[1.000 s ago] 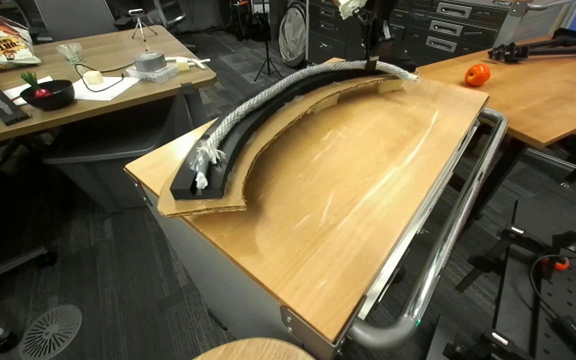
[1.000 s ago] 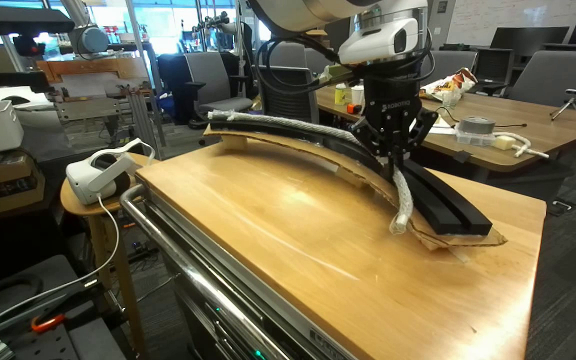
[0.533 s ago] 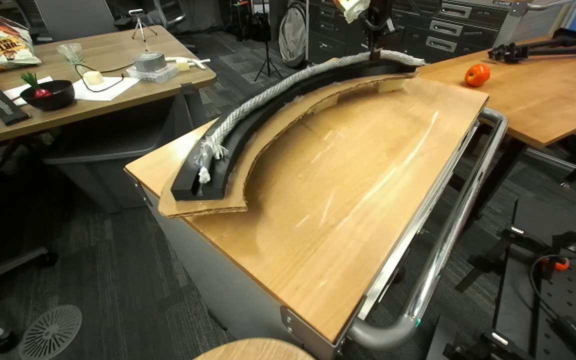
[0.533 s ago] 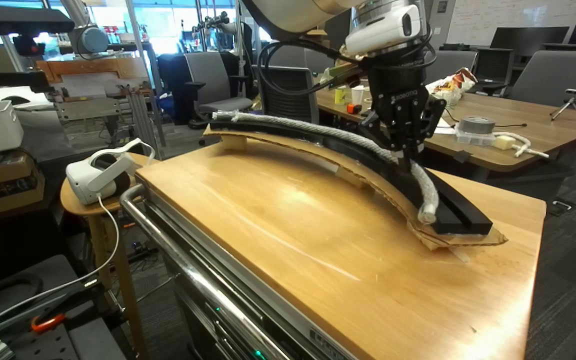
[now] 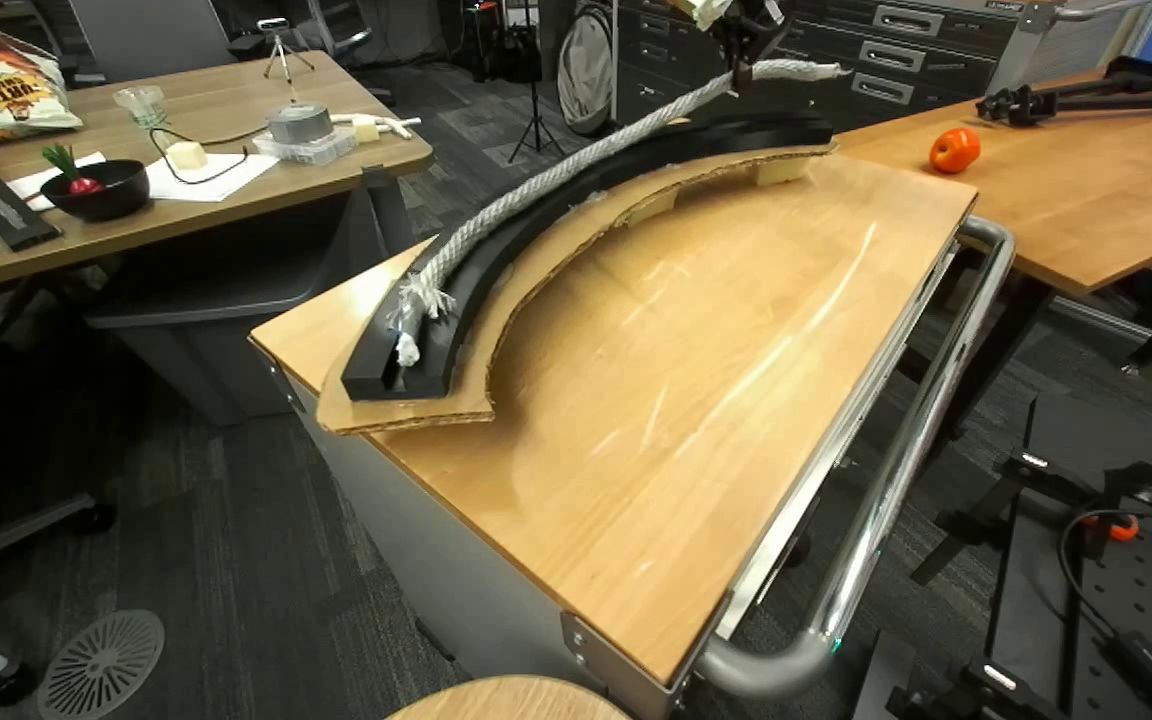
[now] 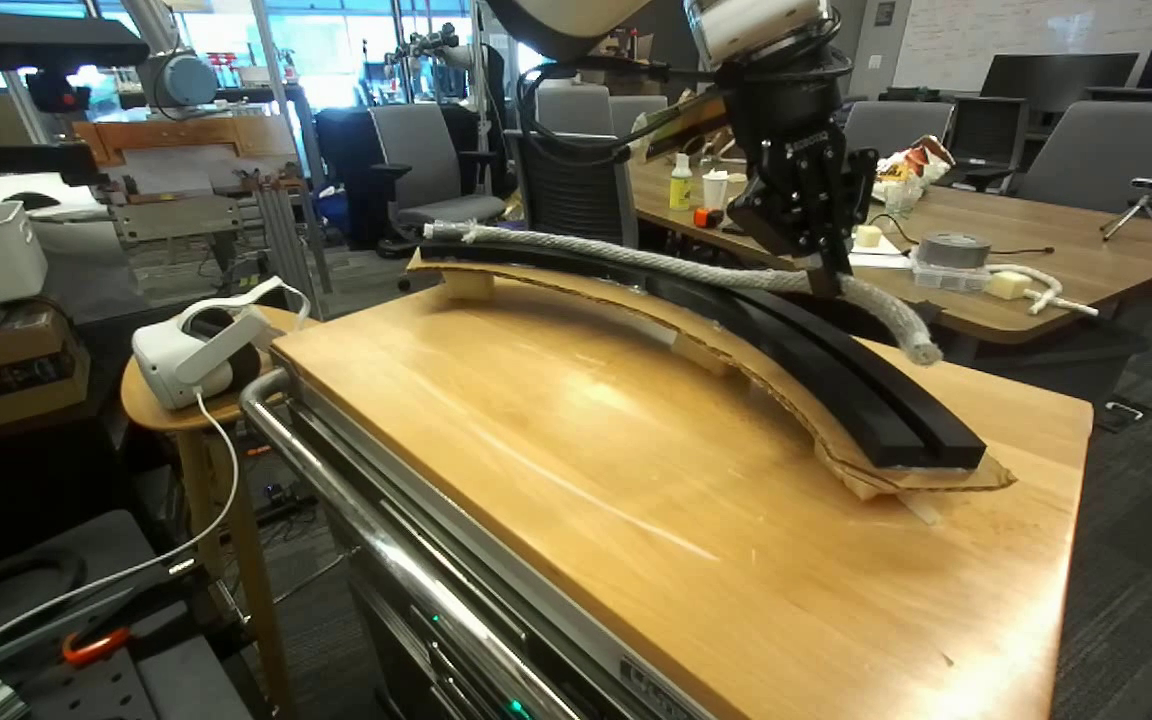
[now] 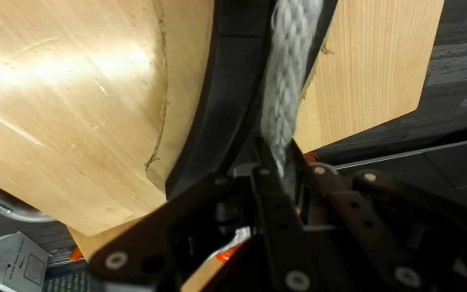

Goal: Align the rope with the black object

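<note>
There, the grey-white braided rope is resting its frayed end along the arcing, grooved black strip while the opposite end is hanging clear in midair!

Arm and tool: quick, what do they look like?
The arm is mostly white with rounded casings; black cables loop beside it. The tool is black, angular and jointed. Pale lettering on its body is too blurred to read; round, pale bolts show in the wrist view.
</note>
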`<state>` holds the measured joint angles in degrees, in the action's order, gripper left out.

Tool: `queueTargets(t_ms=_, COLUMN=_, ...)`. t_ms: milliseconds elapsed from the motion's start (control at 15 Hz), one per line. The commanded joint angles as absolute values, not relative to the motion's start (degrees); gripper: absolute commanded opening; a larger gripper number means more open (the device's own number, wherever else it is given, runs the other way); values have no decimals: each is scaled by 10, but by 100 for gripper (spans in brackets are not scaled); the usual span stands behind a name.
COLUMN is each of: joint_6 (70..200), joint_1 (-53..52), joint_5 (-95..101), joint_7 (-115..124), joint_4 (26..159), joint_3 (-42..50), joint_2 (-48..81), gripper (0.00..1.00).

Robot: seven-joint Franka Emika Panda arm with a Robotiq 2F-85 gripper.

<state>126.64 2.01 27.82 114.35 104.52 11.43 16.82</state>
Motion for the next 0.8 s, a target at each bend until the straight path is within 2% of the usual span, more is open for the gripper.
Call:
queueTargets(t_ms=0, joint_6=1240, joint_1=25, joint_5=267, joint_7=1083, joint_4=1011, joint_3=112, joint_2=194, gripper=3)
queueTargets(t_ms=733, joint_6=1197, joint_1=53, joint_5=145, joint_7=1004, joint_4=977, joint_3=112, joint_2=226, gripper=3)
